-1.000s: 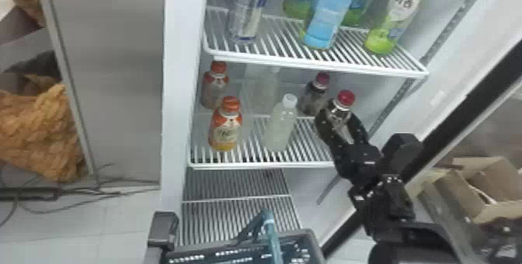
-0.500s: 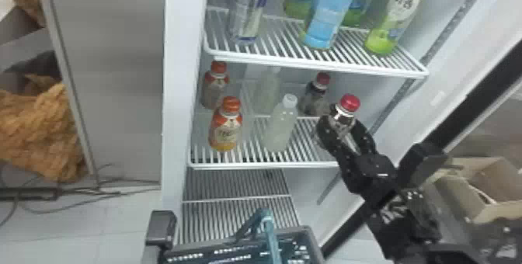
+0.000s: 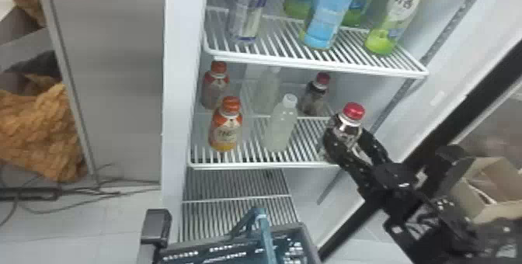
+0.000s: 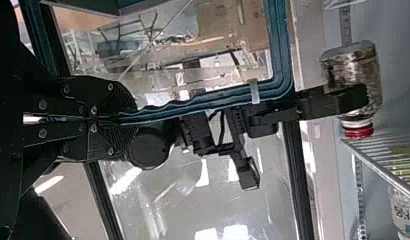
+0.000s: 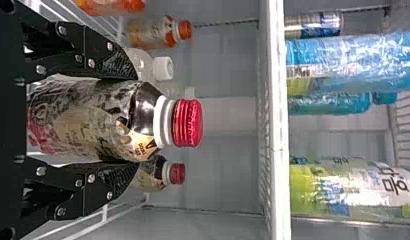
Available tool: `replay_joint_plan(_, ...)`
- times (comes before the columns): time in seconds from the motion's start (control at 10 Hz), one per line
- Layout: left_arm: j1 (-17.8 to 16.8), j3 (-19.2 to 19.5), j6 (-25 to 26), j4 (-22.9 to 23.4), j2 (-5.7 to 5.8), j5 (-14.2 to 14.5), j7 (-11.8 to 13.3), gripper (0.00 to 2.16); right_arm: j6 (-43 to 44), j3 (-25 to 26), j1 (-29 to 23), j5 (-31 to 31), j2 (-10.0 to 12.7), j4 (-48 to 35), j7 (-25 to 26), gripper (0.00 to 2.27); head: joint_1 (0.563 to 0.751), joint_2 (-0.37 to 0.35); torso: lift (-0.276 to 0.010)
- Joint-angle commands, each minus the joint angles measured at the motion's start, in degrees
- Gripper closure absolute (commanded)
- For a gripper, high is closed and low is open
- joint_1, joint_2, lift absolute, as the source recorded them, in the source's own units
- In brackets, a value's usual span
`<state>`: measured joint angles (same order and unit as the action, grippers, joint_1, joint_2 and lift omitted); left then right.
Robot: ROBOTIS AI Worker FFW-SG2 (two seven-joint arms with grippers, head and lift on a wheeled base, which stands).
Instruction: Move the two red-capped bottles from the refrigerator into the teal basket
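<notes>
In the head view my right gripper (image 3: pixel 349 137) is shut on a red-capped bottle (image 3: pixel 353 112) at the middle shelf's front right corner. The right wrist view has that bottle (image 5: pixel 100 120) between the two fingers of my right gripper (image 5: pixel 133 120). Behind it, the second red-capped bottle (image 3: pixel 316 94) stands upright on the shelf. At the bottom edge, part of my left gripper (image 3: pixel 155 226) shows beside the teal basket (image 3: pixel 266 236). The left wrist view shows my left gripper (image 4: pixel 125 118) shut on the basket's teal handle (image 4: pixel 208 106). The held bottle's base is apart from the shelf below.
Orange-capped bottles (image 3: pixel 225 131) and white-capped bottles (image 3: pixel 280 127) share the middle shelf (image 3: pixel 248 165). Taller bottles (image 3: pixel 330 14) stand on the shelf above. The opened door's black edge (image 3: pixel 345 228) runs along the right side, with a cardboard box (image 3: pixel 493 212) beyond it.
My right gripper and the bottle in it have shifted right and slightly down in the head view, away from the second red-capped bottle. The basket has hardly moved.
</notes>
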<state>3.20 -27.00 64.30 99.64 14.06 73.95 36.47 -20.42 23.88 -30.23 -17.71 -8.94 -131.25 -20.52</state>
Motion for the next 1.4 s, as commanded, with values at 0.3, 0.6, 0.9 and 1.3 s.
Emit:
replay_joint_plan(0.3, 0.0, 1.3, -0.5, -0.6, -0.26, -1.2, 0.0, 1.11, -12.1, 4.1, -2.1, 0.1, 0.2, -4.8, -8.7, 0.61, 0.695, -0.350, -0.228)
replay_joint_plan(0.6, 0.2, 1.5, -0.9, -1.0, -0.26, -1.2, 0.0, 1.11, -25.7, 4.2, -4.9, 1.0, 0.1, -15.5, -11.5, 0.61, 0.695, -0.350, -0.228)
replay_joint_plan(0.9, 0.0, 1.5, -1.2, -1.3, -0.26, -1.2, 0.0, 1.11, -34.3, 4.2, -6.5, -0.2, -0.6, -17.7, -12.5, 0.61, 0.695, -0.350, -0.228)
replay_joint_plan(1.3, -0.4, 1.5, -1.4, -2.1, -0.35, -1.3, 0.0, 1.11, -44.1, 1.9, -6.5, -3.2, -1.5, -21.8, -12.7, 0.61, 0.695, -0.350, -0.228)
